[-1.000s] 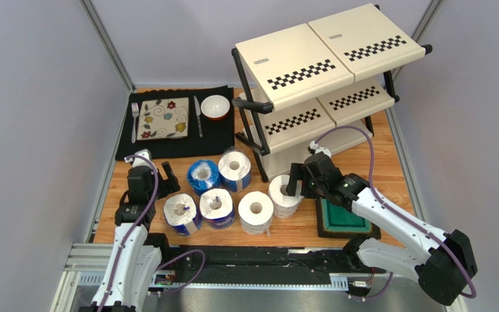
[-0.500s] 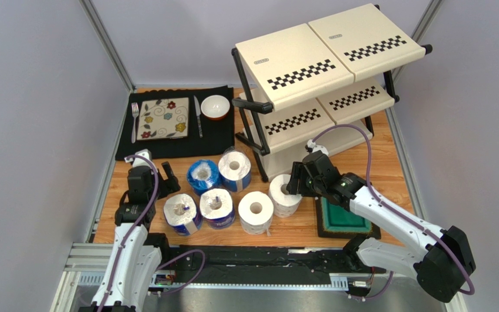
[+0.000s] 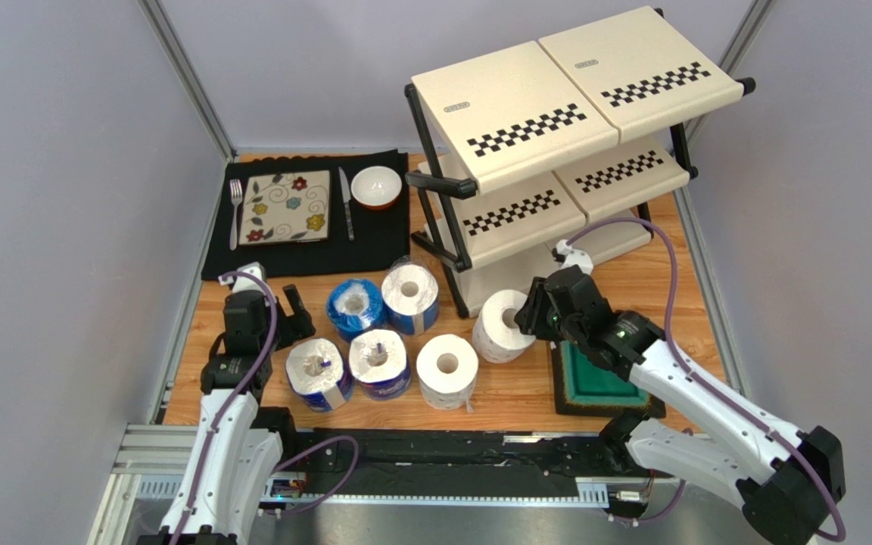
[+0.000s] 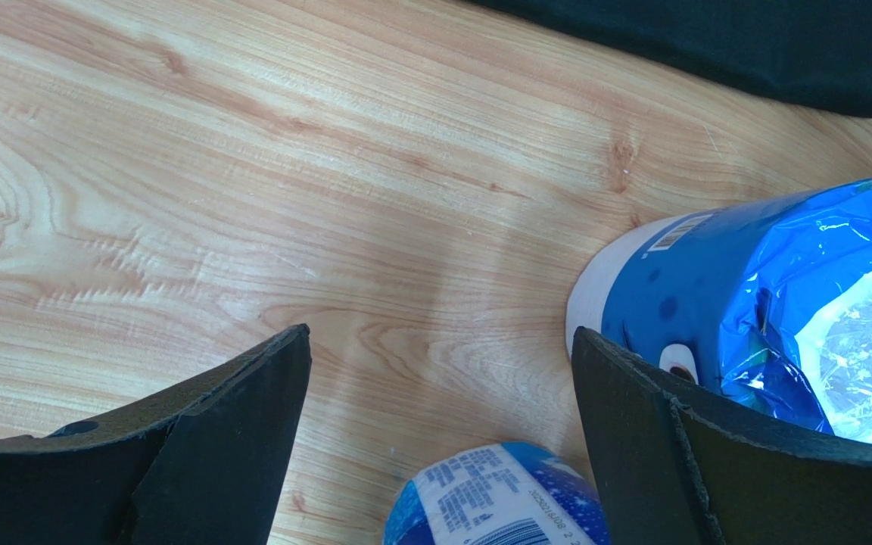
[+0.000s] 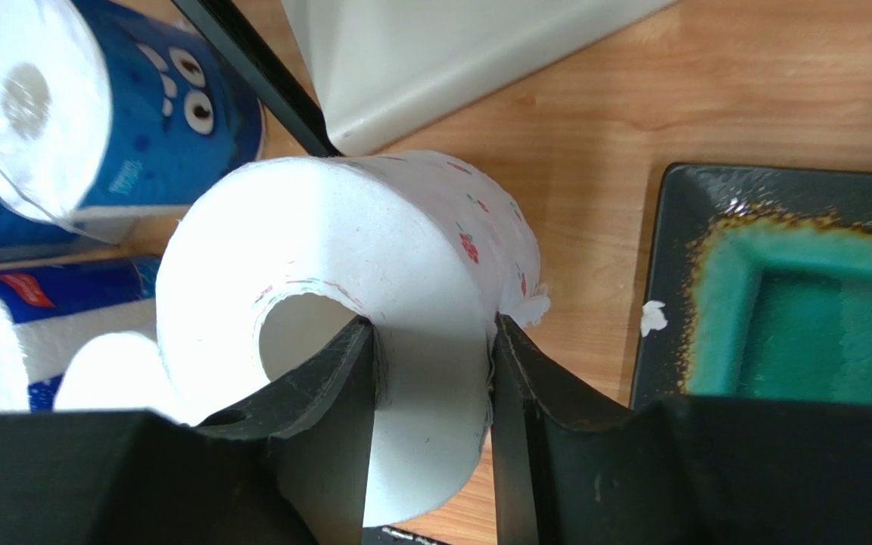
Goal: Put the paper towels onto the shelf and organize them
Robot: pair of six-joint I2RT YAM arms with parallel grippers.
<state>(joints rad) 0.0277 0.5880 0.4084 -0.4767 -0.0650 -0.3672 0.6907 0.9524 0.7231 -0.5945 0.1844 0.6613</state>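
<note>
— Fingers of the right gripper (image 5: 429,341)?
— Pinched on the soft embossed wall of a plain white roll (image 5: 407,239), one inside its hollow core; the smooth cream shelf (image 5: 441,57) is seen just beyond.
— Left gripper (image 4: 438,346)?
— Spread, with a glossy blue-wrapped roll (image 4: 736,284) beside its right finger.

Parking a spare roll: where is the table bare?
Bare wood: right of the shelf and green tray, and left of the left gripper. Crowded: five paper towels mid-table, a sixth roll in the right gripper.
</note>
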